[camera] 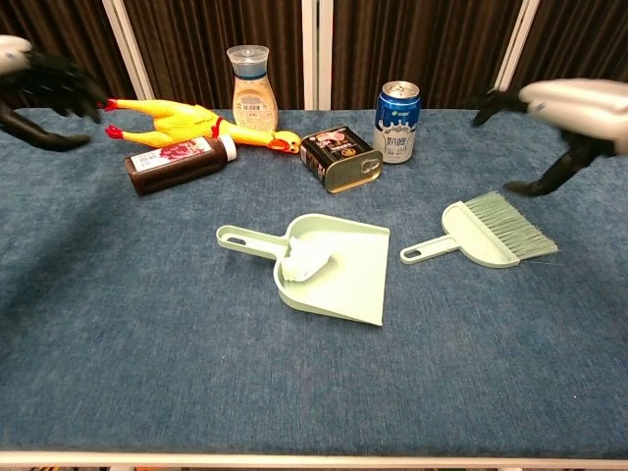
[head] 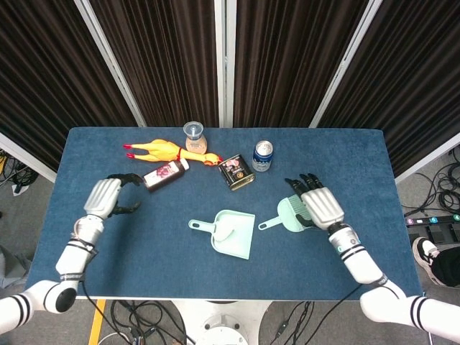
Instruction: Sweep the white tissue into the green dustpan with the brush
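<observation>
Chest view: green dustpan is lying flat on the blue counter, nearest to the robot, handle pointing left. White tissue is sitting inside the pan, up against its back wall by the handle end. Brush is lying flat on the counter just right of the dustpan, apart from it, handle pointing toward the pan and bristles fanning right.

Right hand is hovering above and behind the brush, fingers spread, holding nothing, not touching the brush. Head view is showing the same: right hand is sitting over the brush's bristle end with fingers splayed.

Left hand is out at the far left edge, raised off the counter, fingers apart and curved, nothing in it. In head view, left hand is well apart from the dustpan, near the dark bottle lying on its side.

Further back: gold-lidded tin and blue can are standing near each other. Yellow rubber chicken is lying behind the dark bottle, and a clear-capped beige bottle is standing upright behind it at the far edge.
</observation>
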Controlling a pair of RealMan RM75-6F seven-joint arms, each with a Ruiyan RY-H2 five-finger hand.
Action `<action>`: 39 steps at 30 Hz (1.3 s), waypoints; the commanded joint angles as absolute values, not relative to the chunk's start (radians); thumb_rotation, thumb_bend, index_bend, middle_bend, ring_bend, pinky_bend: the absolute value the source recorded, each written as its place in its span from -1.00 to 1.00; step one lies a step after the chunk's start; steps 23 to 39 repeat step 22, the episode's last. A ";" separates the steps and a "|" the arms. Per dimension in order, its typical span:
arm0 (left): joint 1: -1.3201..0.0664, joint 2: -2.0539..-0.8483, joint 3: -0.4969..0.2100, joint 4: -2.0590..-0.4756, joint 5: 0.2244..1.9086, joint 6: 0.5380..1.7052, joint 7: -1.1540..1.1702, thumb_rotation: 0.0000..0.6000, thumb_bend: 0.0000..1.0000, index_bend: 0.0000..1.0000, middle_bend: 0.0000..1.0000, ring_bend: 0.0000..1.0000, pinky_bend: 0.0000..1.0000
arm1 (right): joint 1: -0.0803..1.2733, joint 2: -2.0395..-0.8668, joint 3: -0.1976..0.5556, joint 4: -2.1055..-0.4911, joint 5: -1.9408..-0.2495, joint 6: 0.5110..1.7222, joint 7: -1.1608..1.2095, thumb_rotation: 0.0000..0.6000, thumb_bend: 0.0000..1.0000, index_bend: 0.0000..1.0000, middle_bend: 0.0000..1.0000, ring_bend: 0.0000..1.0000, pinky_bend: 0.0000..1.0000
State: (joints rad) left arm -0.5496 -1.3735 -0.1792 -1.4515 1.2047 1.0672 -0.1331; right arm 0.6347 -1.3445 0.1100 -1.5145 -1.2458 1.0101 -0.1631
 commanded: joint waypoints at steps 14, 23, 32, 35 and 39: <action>-0.220 -1.239 -0.052 -1.454 1.235 1.443 0.039 1.00 -0.43 -0.41 -0.49 -0.60 -0.62 | 0.306 -1.166 0.035 -1.451 -1.439 1.402 0.217 1.00 -0.54 -1.00 -0.85 -1.00 -1.00; -0.108 -1.239 -0.012 -1.539 1.275 1.558 0.059 1.00 -0.44 -0.41 -0.49 -0.60 -0.62 | 0.222 -1.187 0.022 -1.454 -1.453 1.479 0.234 1.00 -0.53 -1.00 -0.84 -1.00 -1.00; -0.108 -1.239 -0.012 -1.539 1.275 1.558 0.059 1.00 -0.44 -0.41 -0.49 -0.60 -0.62 | 0.222 -1.187 0.022 -1.454 -1.453 1.479 0.234 1.00 -0.53 -1.00 -0.84 -1.00 -1.00; -0.108 -1.239 -0.012 -1.539 1.275 1.558 0.059 1.00 -0.44 -0.41 -0.49 -0.60 -0.62 | 0.222 -1.187 0.022 -1.454 -1.453 1.479 0.234 1.00 -0.53 -1.00 -0.84 -1.00 -1.00; -0.108 -1.239 -0.012 -1.539 1.275 1.558 0.059 1.00 -0.44 -0.41 -0.49 -0.60 -0.62 | 0.222 -1.187 0.022 -1.454 -1.453 1.479 0.234 1.00 -0.53 -1.00 -0.84 -1.00 -1.00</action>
